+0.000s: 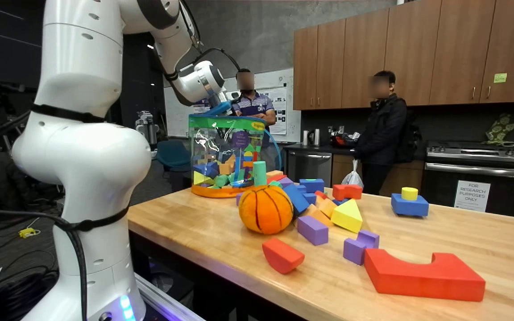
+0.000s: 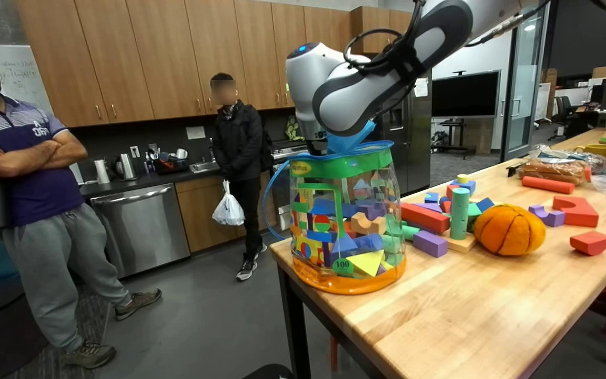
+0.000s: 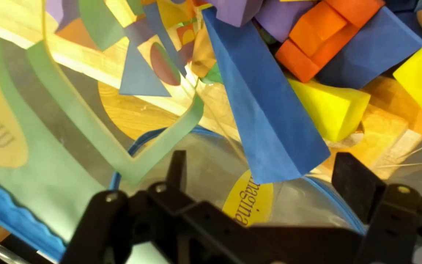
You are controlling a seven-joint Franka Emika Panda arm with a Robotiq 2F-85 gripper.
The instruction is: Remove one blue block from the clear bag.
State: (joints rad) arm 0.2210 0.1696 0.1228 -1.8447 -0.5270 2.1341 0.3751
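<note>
The clear bag (image 1: pixel 203 142) stands upright on the table in both exterior views, with a green top band and orange base (image 2: pixel 345 284). Multi-coloured blocks show through its sides, including blue ones (image 1: pixel 208 169). In an exterior view the wrist reaches down to the bag's open top, beside the raised blue lid flap (image 2: pixel 350 139); the fingers are hidden there. In the wrist view my gripper (image 3: pixel 262 155) is open and empty, looking down into the bag. A long blue block (image 3: pixel 258 95) lies on the other blocks, its near end appearing between the fingertips. I cannot tell the height gap.
Beside the bag lie a pile of loose blocks (image 2: pixel 424 217), an upright green cylinder (image 2: pixel 460 213) and an orange ball (image 1: pixel 266 209). A large red block (image 1: pixel 422 274) lies farther along the table. The bag stands near a table corner. Two people stand beyond the table.
</note>
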